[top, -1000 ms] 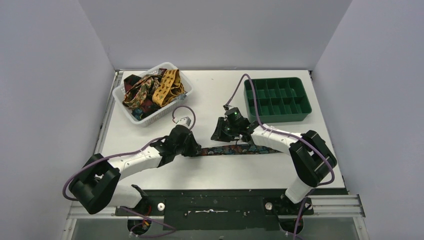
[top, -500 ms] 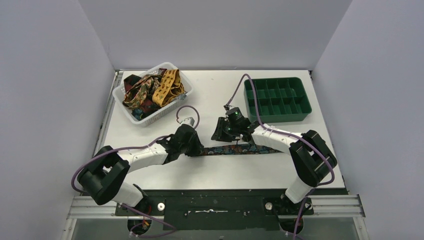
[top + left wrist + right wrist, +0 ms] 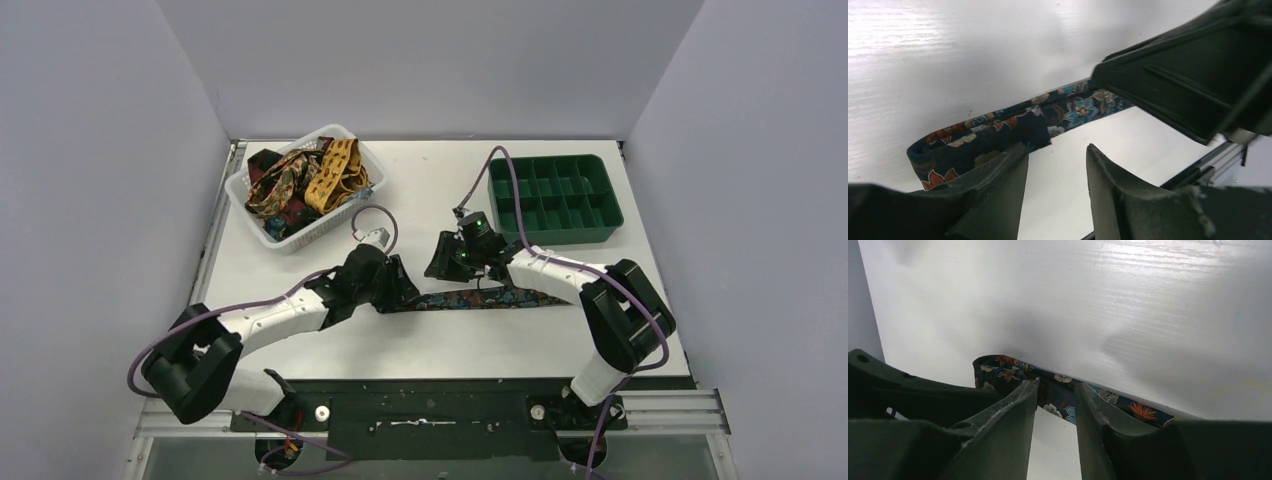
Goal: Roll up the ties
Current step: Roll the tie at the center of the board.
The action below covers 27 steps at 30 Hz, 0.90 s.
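**Floral tie laid out, one end folded, both tools loose**

The floral tie (image 3: 1068,107) lies stretched flat on the bench (image 3: 420,190) between my two arms. The end nearest my left arm is doubled over into a short fold, and the pointed wide end runs off toward my right arm. My left tool (image 3: 1057,152) is open. Its fingers stand apart over that fold, one covering its edge, with nothing pinched between them. My right tool (image 3: 1056,387) is open too, though less widely, poised over the strip just beside the fold, and bare bench shows through its gap. I cannot tell whether either tool's fingertips touch the cloth.

I judge this to be the start of the roll: the fold is there but no coil yet. The next move calls for one tool to close on the folded end and turn it along the strip while the other pins the strip straight. The cloth looks slippery, so the fold may spring open.

The other ties (image 3: 330,175) sit heaped in the white basket (image 3: 232,185) at far left, and a green compartment tray (image 3: 550,237) stands at far right.
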Each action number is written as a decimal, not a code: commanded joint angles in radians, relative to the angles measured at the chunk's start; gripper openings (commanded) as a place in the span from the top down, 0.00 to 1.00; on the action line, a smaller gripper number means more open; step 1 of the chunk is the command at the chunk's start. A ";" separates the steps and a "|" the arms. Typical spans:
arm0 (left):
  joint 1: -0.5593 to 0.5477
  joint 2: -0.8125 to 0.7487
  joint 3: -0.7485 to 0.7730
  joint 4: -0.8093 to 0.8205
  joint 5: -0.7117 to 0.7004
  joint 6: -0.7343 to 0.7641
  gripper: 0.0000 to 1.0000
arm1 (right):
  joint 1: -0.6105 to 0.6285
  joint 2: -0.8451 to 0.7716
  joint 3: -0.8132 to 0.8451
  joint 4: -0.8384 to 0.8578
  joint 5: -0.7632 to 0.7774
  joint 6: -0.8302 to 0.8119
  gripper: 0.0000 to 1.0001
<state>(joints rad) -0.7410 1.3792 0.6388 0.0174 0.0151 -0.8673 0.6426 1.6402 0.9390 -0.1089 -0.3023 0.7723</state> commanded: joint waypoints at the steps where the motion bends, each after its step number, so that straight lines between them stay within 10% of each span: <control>1: -0.003 -0.113 0.024 0.014 0.023 0.015 0.55 | -0.014 -0.048 -0.025 0.091 -0.084 0.019 0.63; 9: 0.037 -0.264 -0.036 -0.097 -0.060 -0.008 0.53 | -0.002 0.013 -0.058 0.269 -0.275 0.096 0.48; 27: 0.252 -0.326 -0.241 0.061 0.163 -0.013 0.48 | 0.048 0.125 -0.014 0.206 -0.304 0.071 0.63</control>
<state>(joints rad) -0.4980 1.0424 0.4191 -0.0391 0.1059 -0.8860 0.6846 1.7645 0.8864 0.0959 -0.6037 0.8516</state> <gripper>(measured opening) 0.522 0.384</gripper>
